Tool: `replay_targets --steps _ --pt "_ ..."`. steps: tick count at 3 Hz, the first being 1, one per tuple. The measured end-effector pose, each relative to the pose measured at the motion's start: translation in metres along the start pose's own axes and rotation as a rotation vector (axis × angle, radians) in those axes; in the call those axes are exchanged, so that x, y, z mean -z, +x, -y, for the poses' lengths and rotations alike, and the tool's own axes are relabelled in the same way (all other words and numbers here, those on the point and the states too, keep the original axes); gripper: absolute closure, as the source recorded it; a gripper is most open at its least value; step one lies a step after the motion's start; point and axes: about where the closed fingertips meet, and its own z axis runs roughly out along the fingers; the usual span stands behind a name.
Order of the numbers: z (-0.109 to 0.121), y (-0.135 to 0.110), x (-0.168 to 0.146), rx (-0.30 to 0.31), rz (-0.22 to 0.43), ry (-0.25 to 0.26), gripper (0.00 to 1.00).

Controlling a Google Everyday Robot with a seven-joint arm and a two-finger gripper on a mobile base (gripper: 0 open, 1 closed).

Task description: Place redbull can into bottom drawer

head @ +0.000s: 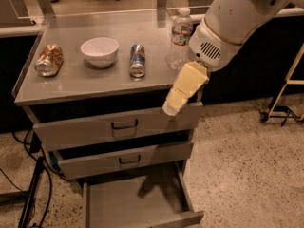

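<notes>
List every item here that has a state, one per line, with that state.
redbull can: lying on its side on the countertop.
orange can: lying on its side, far left.
white bowl: upright.
water bottle: upright, cap on.
top drawer: pushed in or nearly so.
middle drawer: pushed in or nearly so.
bottom drawer: pulled open.
gripper: at the counter's front right edge, apart from the redbull can.
</notes>
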Motion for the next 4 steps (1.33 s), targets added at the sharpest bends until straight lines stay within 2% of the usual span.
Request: replay_targets --steps 2,3,4 --pt "0.009 -0.038 -0.015 -0.103 0.077 -0.026 0.0" --pt "0.013 -0.05 -0.01 -0.117 0.148 -0.073 0.0" --pt "0.011 -0.053 -0.009 -0.117 0.158 -0.082 0.0"
